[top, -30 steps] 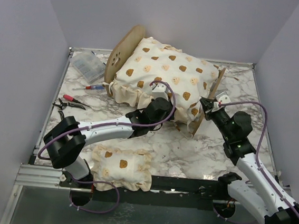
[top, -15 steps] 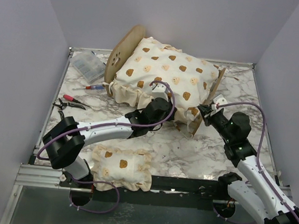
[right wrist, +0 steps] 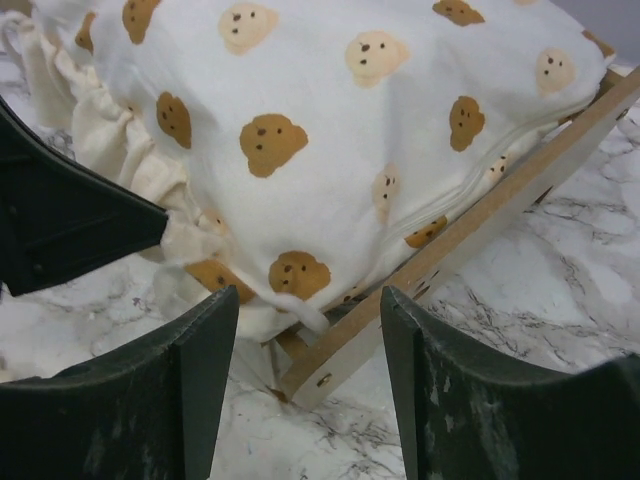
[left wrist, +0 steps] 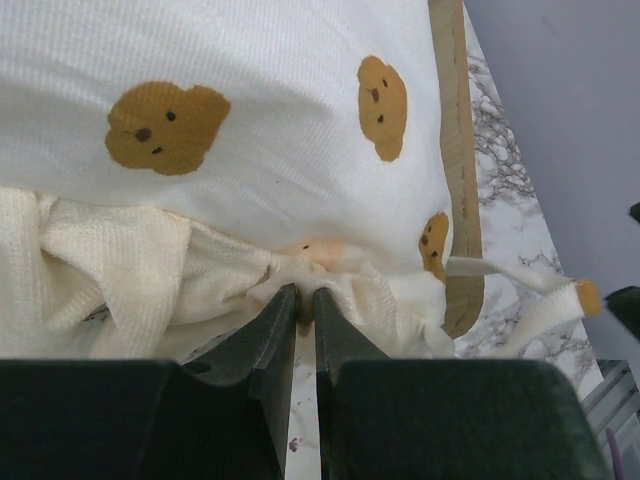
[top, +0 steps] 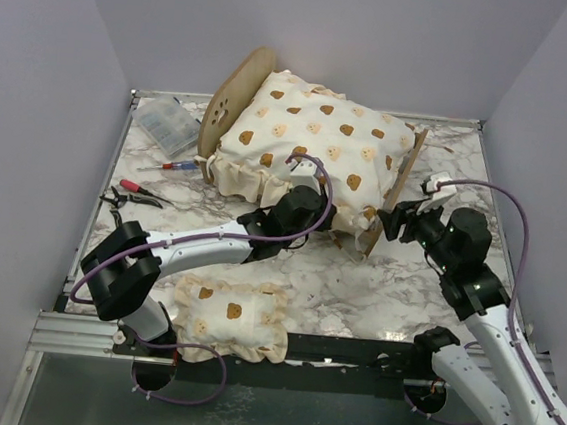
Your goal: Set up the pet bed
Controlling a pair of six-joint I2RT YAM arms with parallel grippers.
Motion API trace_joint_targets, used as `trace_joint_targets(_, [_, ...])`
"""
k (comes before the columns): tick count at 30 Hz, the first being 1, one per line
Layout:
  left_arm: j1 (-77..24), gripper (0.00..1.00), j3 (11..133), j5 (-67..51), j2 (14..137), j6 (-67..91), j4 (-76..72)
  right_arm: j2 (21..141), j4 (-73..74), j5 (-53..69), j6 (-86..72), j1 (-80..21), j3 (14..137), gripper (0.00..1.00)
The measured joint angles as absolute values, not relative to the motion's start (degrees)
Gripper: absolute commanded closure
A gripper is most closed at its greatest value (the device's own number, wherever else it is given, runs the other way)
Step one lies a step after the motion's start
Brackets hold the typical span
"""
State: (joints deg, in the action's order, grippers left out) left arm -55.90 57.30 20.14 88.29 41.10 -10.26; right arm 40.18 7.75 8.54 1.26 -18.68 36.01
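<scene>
The pet bed (top: pixel 237 93) stands at the back of the table, a light plywood frame with a rounded headboard on the left and a low footboard (top: pixel 398 188) on the right. A large bear-print cushion (top: pixel 316 135) lies on it, its ruffle hanging over the near side. My left gripper (left wrist: pixel 300 298) is shut on that ruffle (left wrist: pixel 330 275) at the near right corner, beside the footboard (left wrist: pixel 455 150). My right gripper (right wrist: pixel 310 305) is open just off the footboard's lower corner (right wrist: pixel 340 365), holding nothing. The bed's base is hidden under the cushion.
A small matching bear-print pillow (top: pixel 232 313) lies at the near edge between the arm bases. A clear plastic box (top: pixel 166 124), a red-handled screwdriver (top: pixel 172 166) and pliers (top: pixel 130 193) lie at the left. Grey walls enclose the marble table (top: pixel 428 277).
My right gripper has opened and drawn back to the right, away from the footboard. The left gripper has kept its hold on the ruffle without moving.
</scene>
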Motion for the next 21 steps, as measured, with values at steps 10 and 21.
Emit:
trace_joint_targets(10, [-56.99,0.86,58.89,19.4,89.41,41.04,-9.65,44.91,26.7,8.51,-6.15,-18.68,53.41,0.38])
trace_joint_targets(21, [-57.14,0.83,60.18,19.4,90.02,41.04,-7.2,48.21,40.91,10.2,-14.2,-18.68,56.07,0.41])
